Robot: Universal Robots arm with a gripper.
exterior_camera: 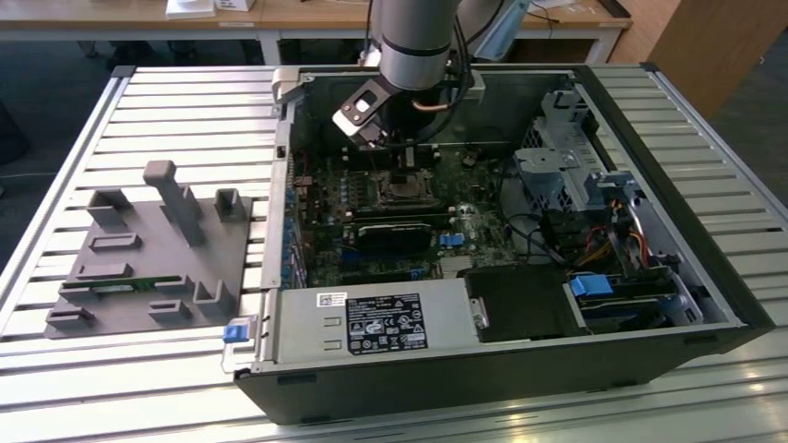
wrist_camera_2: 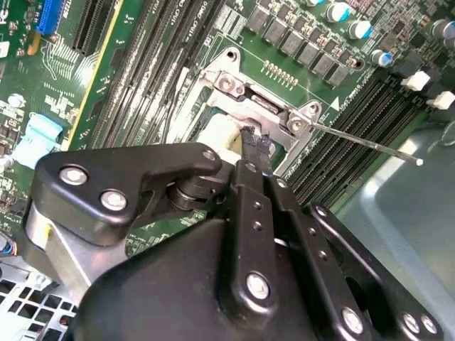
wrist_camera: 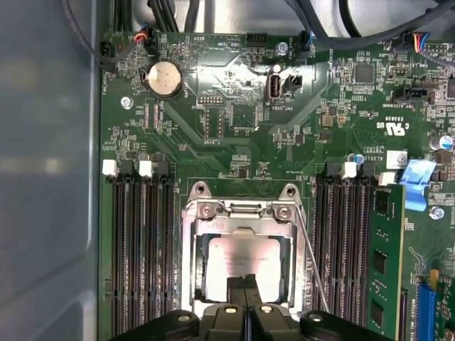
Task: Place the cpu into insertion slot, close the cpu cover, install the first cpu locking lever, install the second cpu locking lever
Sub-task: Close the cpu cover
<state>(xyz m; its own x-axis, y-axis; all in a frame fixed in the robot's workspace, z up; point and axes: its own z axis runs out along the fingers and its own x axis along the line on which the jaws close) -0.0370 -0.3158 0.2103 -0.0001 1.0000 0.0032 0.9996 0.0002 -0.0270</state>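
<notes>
cpu (wrist_camera: 238, 263) sits flat in the socket, pale silver lid up; it's square, so no long axis, edges parallel to the black memory slots (wrist_camera: 142, 249) on both sides. cpu cover (wrist_camera: 190, 263), a shiny thin metal frame, lies down flat around it, chip showing through the open centre. Gripper (wrist_camera: 246, 290) is closed, black fingers pressed together with nothing between them, tips right at the cover's edge over the chip. Locking lever (wrist_camera: 311, 263), a thin steel rod, runs along one side of the socket, splayed slightly away from the frame. Second wrist view adds the lever's (wrist_camera_2: 366, 144) free end, out over the memory slots, plus the gripper (wrist_camera_2: 252, 142) linkage. Exterior view: arm (exterior_camera: 412, 37) enters from 12 o'clock into the open black case (exterior_camera: 493, 388) on the slatted counter (exterior_camera: 185, 101); grey moulded fixture (exterior_camera: 148, 268) at the case's 9 o'clock.
</notes>
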